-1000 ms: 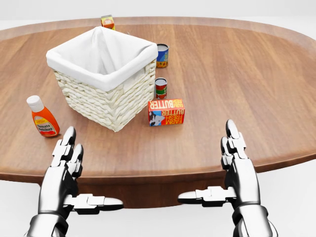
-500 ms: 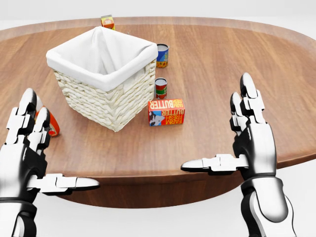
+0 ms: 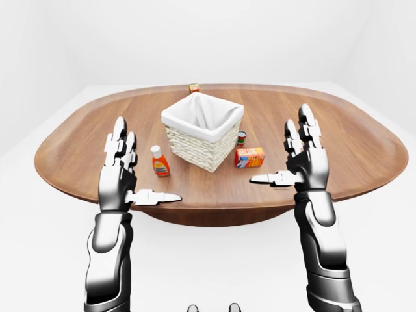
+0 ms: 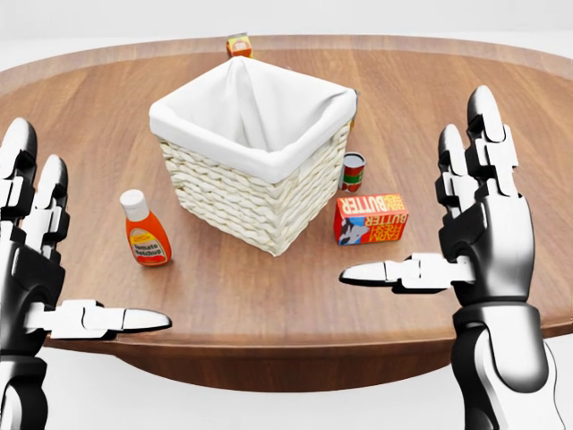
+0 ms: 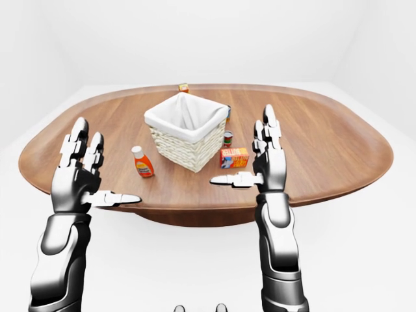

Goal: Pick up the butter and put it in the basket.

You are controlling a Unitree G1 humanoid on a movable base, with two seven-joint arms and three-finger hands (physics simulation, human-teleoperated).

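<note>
butter (image 4: 371,219) left of open right hand (image 4: 470,228)

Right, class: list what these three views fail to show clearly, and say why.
- Basket floor: head view, hidden by its own liner.
- Can behind the basket: head view, only a sliver shows past its rim.
- Small box at the table's top edge: too small to read in every view.
- Left robot hand: head view, cut by the left edge.

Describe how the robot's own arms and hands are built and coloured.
Both arms are glossy white with rounded forearm shells and dark joint bands. The left hand and right hand match: dark palms, several segmented white and black fingers and a thumb held out sideways. No cables, markings or sleeves show.
</note>
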